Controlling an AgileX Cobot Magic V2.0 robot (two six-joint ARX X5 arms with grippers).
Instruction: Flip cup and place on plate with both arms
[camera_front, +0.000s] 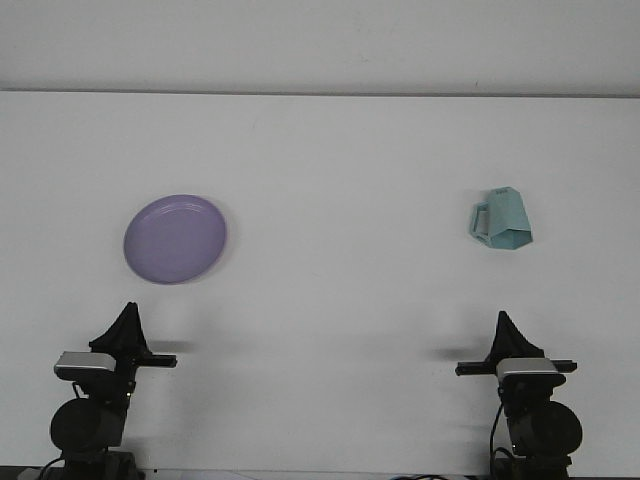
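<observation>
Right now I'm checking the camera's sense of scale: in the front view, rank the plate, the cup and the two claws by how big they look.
1. Round lilac plate, largest.
2. Left claw and right claw: alike, and nearer the camera, so unsure against the cup.
3. Pale teal faceted cup, about the smallest.

Left pincer (128, 318) and right pincer (505, 328) rest low, seemingly closed.

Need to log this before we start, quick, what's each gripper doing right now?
Left gripper: holding nothing; shut.
Right gripper: holding nothing; shut.
</observation>
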